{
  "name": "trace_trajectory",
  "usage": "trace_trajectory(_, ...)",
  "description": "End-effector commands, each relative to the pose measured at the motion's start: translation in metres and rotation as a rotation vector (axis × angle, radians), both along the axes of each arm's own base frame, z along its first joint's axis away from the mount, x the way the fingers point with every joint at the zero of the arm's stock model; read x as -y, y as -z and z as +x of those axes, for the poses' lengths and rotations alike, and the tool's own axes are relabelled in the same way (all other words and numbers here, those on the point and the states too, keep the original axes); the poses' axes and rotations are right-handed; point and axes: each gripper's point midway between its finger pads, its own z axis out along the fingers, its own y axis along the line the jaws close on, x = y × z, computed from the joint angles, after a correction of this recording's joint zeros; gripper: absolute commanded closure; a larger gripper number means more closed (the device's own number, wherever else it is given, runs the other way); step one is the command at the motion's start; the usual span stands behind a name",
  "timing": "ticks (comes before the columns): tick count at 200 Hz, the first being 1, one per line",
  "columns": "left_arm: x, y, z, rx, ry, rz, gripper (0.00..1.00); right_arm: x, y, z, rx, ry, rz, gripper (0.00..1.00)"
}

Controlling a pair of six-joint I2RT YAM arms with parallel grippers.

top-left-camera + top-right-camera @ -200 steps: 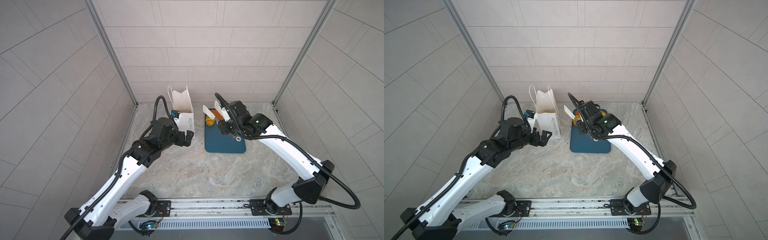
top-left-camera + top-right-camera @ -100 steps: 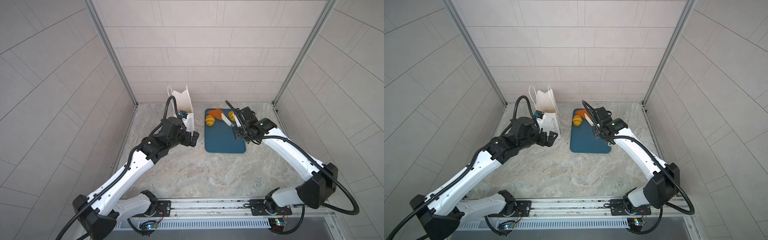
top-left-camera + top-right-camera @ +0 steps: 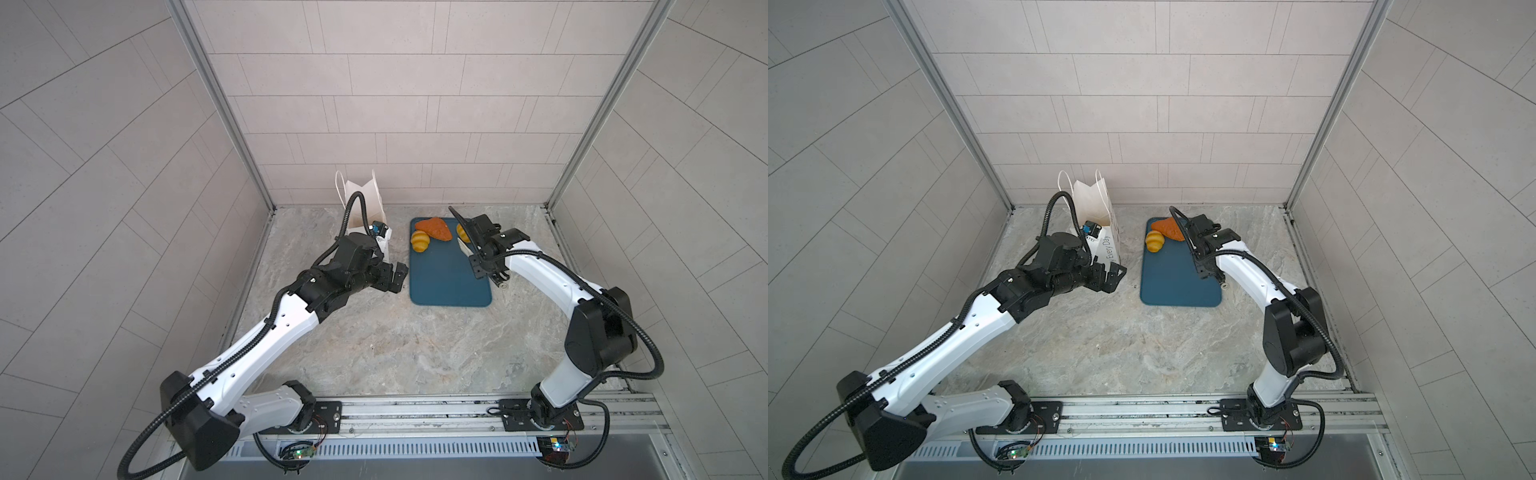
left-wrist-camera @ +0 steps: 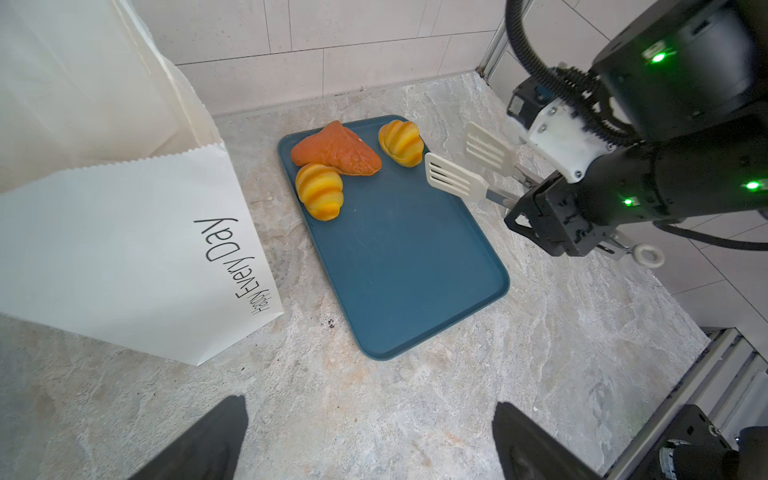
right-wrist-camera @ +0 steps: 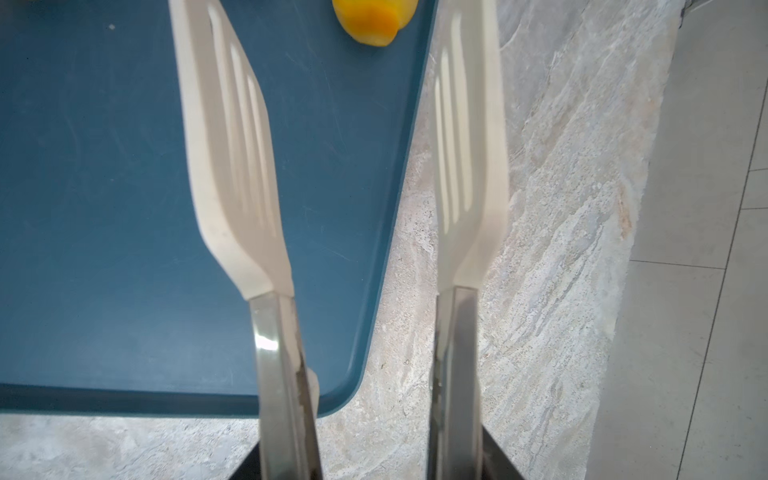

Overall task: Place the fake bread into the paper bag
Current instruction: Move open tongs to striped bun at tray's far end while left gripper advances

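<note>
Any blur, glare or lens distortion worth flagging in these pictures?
Both top views: evenly lit, sharp, side-wall lines bowed by the wide lens. Left wrist view: crisp, soft sheen on the fake bread, green arm lights flaring. Right wrist view: tongs close and soft-edged, a glint on their steel handle.

L arm [image 3: 291,318] stretched fwd, jaws wide apart; R arm [image 3: 548,276] bent (elbow high), jaws half-closed.

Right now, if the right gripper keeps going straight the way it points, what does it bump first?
Probably the yellow roll near the corner of the tray: it lies just ahead of the open tongs that the right gripper holds. Their height above it is unclear.
</note>
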Motion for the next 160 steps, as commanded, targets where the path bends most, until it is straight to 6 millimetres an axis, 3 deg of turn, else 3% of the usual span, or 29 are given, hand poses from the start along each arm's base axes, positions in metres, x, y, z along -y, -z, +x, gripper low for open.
trace_trajectory(1,0.006,-0.003,0.002,0.016,0.013,-0.023,0.00,0.005,-0.006,0.016,0.035,0.040,-0.004,0.44)
trace_trajectory(82,0.004,0.008,0.002,0.008,0.013,0.003,0.00,0.010,0.019,0.055,0.002,0.088,0.002,0.43)
trace_trajectory(160,0.009,0.010,0.001,-0.004,0.034,0.001,0.00,0.012,0.034,0.077,-0.010,0.115,0.021,0.43)
